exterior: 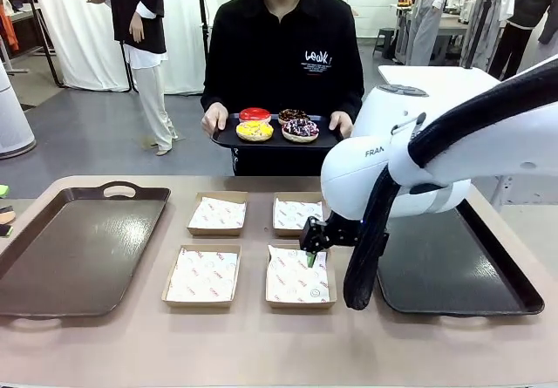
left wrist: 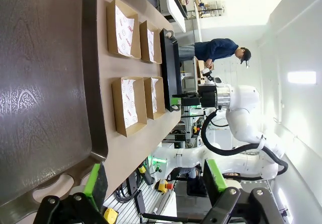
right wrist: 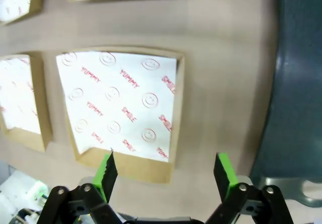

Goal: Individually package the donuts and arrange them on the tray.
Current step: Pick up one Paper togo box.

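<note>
Four donuts lie on a small black tray that a person holds with both hands beyond the table's far edge: red, yellow, chocolate brown and sprinkled. Four paper-lined cardboard boxes sit mid-table. My right gripper hangs open over the near right box, nothing between its fingers. In the right wrist view that gripper stands above the box's edge. My left gripper is open and holds nothing, at the handle end of the brown tray.
A large brown tray lies on the table's left and a dark tray on its right, partly behind my right arm. The other boxes sit at far left, far right and near left.
</note>
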### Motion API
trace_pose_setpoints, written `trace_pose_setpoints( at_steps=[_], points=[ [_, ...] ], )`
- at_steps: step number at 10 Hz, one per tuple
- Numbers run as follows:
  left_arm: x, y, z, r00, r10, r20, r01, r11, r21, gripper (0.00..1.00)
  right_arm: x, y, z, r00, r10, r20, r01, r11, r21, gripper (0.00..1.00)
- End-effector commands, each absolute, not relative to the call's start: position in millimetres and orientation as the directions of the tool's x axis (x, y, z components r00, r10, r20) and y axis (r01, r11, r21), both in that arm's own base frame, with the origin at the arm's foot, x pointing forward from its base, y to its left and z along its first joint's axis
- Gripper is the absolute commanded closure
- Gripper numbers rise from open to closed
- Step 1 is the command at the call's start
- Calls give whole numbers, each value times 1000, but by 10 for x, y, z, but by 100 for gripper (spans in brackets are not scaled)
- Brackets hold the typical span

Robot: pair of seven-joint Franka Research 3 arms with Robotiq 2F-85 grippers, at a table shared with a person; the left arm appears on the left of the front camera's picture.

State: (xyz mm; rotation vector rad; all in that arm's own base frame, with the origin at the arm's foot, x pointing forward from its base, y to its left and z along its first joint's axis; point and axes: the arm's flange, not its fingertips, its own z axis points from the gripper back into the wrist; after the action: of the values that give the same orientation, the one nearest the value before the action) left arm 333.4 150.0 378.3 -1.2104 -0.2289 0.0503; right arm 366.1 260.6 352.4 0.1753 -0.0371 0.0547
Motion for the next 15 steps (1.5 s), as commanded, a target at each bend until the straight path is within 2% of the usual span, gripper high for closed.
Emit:
trace_pose_setpoints(
  at_steps=[1, 3, 5, 6, 7, 8, 10, 11, 13, 15],
  points=[
    [3328, 1507, 3791, 973, 167, 162, 98, 337, -936, 0, 3690, 2775, 3372, 997, 48, 63, -57, 988, 143, 0],
    [3328, 1507, 3791, 973, 167, 162, 98, 337, -936, 0, 3688, 2812, 3247, 996, 57, 71, -64, 993, 101, 0],
    [3328, 1507, 3791, 973, 167, 162, 98, 337, -936, 0, 3667, 2833, 3175, 988, 74, 136, -83, 995, 63, 0],
    [3328, 1507, 3791, 973, 167, 162, 98, 337, -936, 0, 3659, 2841, 3160, 982, 94, 163, -100, 995, 30, 56],
    [3328, 1507, 3791, 973, 167, 162, 98, 337, -936, 0, 3660, 2843, 3149, 982, 99, 161, -104, 994, 22, 57],
    [3328, 1507, 3791, 973, 167, 162, 98, 337, -936, 0, 3649, 2843, 3144, 982, 103, 160, -108, 994, 19, 100],
    [3328, 1507, 3791, 973, 167, 162, 98, 337, -936, 0, 3645, 2845, 3137, 982, 107, 155, -111, 994, 13, 100],
    [3328, 1507, 3791, 973, 167, 162, 98, 337, -936, 0, 3650, 2842, 3134, 982, 107, 155, -110, 994, 13, 83],
    [3328, 1507, 3791, 973, 167, 162, 98, 337, -936, 0, 3661, 2846, 3132, 982, 104, 157, -107, 994, 15, 100],
    [3328, 1507, 3791, 973, 167, 162, 98, 337, -936, 0, 3660, 2852, 3143, 981, 100, 165, -103, 995, 12, 100]
  ],
)
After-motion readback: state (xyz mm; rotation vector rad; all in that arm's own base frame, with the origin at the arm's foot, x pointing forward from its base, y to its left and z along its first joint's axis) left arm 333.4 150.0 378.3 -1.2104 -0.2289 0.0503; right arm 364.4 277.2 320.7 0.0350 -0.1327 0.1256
